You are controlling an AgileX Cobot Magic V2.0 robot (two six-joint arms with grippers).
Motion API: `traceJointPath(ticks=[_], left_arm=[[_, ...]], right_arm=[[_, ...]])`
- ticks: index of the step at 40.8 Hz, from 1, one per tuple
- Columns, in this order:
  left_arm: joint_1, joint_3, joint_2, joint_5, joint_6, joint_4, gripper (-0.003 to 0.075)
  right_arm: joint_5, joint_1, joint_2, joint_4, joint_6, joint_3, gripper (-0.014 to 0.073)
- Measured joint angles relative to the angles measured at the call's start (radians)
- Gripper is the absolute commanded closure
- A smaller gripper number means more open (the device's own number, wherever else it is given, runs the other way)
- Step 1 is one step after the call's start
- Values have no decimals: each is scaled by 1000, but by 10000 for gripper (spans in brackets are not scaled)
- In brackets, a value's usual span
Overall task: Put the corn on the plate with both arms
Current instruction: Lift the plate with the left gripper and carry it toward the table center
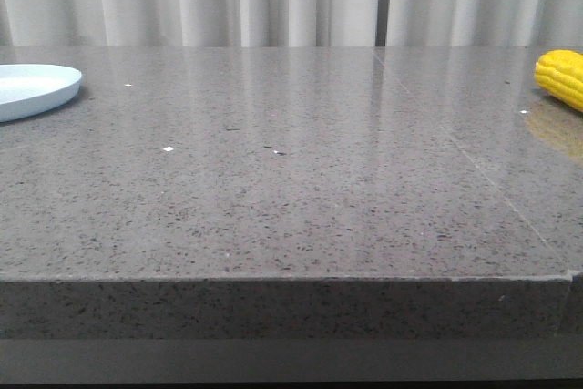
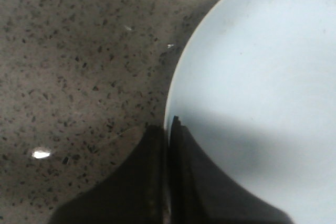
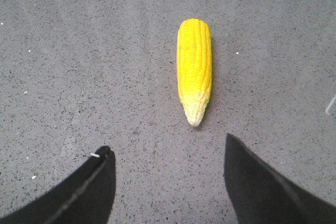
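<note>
Your right gripper (image 3: 165,153) is spread, the corn (image 3: 195,66) lying on the table (image 3: 79,51) just ahead, tip toward it; only your left wrist view shows the left gripper (image 2: 169,127) pressed together over the plate (image 2: 262,77) rim.

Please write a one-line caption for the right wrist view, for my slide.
Open right pincer above the grey table, its two fingers apart, with the yellow corn lying untouched ahead.

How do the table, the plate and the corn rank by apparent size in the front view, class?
1. Table, filling most of the view.
2. Plate.
3. Corn.

Both the plate and the corn are cut off by the frame edges, so their order is unsure.
</note>
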Motion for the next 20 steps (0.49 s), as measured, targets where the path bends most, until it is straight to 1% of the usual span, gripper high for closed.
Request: traceJointPath(ticks=[4,9,15,20], left_arm=[[-5,-42,-4,49,0,-14,741],[-36,-105,-20,120,9,-24,741],[-108,-157,-44,163,22,-89,741],[-183,-166,-51,185,25,-129,741]], right_arm=[[0,0,0,0,0,0,114],[0,0,0,0,0,0,114],[0,0,0,0,0,0,114],[0,0,0,0,0,0,114]])
